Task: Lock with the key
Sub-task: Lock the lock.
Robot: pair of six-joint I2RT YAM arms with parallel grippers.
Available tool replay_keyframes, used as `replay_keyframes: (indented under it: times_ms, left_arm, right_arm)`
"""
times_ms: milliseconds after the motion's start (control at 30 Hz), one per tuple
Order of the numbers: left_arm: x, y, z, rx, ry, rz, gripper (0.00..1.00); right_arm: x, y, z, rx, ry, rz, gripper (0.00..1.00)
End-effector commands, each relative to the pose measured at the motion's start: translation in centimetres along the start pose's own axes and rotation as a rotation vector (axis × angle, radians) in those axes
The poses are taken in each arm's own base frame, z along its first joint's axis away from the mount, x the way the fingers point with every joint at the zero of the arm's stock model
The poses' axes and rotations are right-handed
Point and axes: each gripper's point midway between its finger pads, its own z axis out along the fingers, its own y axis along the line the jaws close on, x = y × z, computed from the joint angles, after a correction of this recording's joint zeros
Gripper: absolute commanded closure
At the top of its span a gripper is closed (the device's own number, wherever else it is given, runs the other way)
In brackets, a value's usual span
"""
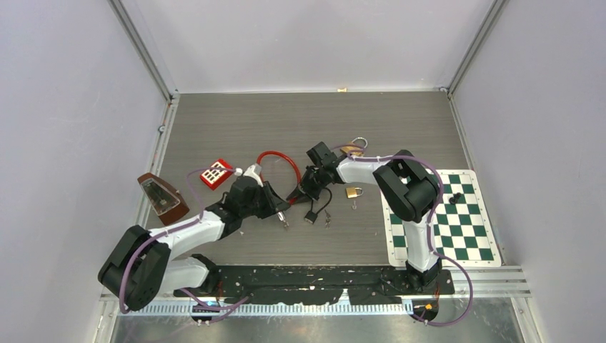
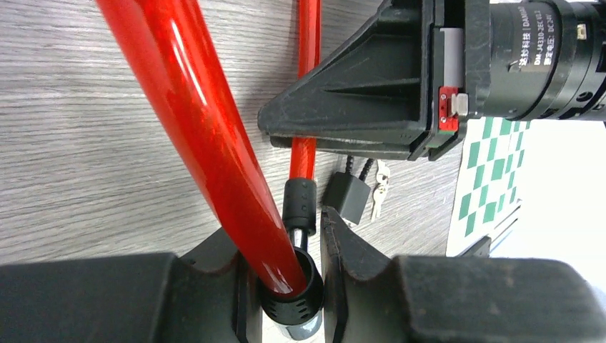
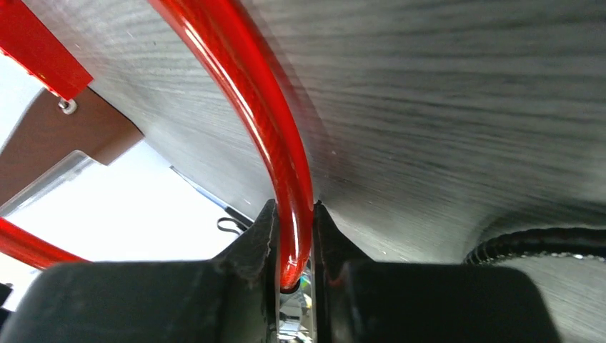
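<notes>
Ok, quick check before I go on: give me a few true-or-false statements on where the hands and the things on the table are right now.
1. The left hand and the right hand are both shut on the red cable lock. True.
2. The chess mat lies on the left arm's side. False: it lies on the right arm's side of the table.
3. A brass padlock lies on the table between the right hand and the chess mat. True.
4. The metronome sits on the chess mat. False: it is at the table's left edge, far from the mat.
</notes>
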Motion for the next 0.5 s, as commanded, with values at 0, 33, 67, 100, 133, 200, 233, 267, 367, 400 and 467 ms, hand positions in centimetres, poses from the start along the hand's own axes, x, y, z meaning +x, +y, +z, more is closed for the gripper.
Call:
replay_keyframes:
  times_ms: [0, 33, 67, 100, 133, 200, 233, 267, 367, 400, 467]
  left_arm:
    - [-1.9, -2.8, -0.5, 0.077, -0.031, 0.059, 1.0]
    - [-1.9, -3.0, -0.5, 0.083, -0.028, 0.064, 1.0]
    - [-1.9, -3.1, -0.5, 0.086, -0.024, 0.064, 1.0]
    - [-2.2, -3.1, -0.6, 0.09, -0.032, 0.064, 1.0]
    - [-2.3, -3.3, -0.7, 0.095, -0.039, 0.074, 1.0]
    - [-2.4, -3.4, -0.9, 0.093, -0.034, 0.101, 1.0]
    - [-2.4, -3.3, -1.0, 0.087, -0.03, 0.112, 1.0]
    - [-2.5, -3.3, -1.1, 0.084, -0.03, 0.124, 1.0]
    - [-2.6, -3.0, -1.2, 0.065, -0.023, 0.169, 1.0]
    - [-2.7, -3.1, -1.2, 0.06, -0.025, 0.18, 1.0]
    - [-2.8, -3.3, -1.2, 0.066, -0.024, 0.197, 0.99]
  right_arm:
    - [-0.2, 1.4, -0.5, -0.062, -0.02, 0.042, 0.95]
    - [-0.1, 1.9, -0.8, -0.077, -0.022, 0.069, 0.95]
    - [0.1, 2.7, -1.5, -0.099, -0.031, 0.069, 0.95]
    - [0.2, 2.9, -1.8, -0.098, -0.034, 0.094, 0.95]
    - [0.3, 3.4, -2.5, -0.116, -0.045, 0.096, 0.95]
    - [0.8, 4.5, -3.3, -0.147, -0.044, 0.112, 0.95]
    - [1.0, 4.8, -3.5, -0.153, -0.04, 0.123, 0.95]
    - [1.3, 5.2, -3.8, -0.167, -0.032, 0.124, 0.95]
    - [2.0, 6.6, -4.5, -0.23, 0.004, 0.148, 0.95]
    - [2.4, 7.0, -4.8, -0.244, 0.022, 0.147, 0.95]
    - [3.0, 7.6, -5.4, -0.256, 0.034, 0.142, 0.95]
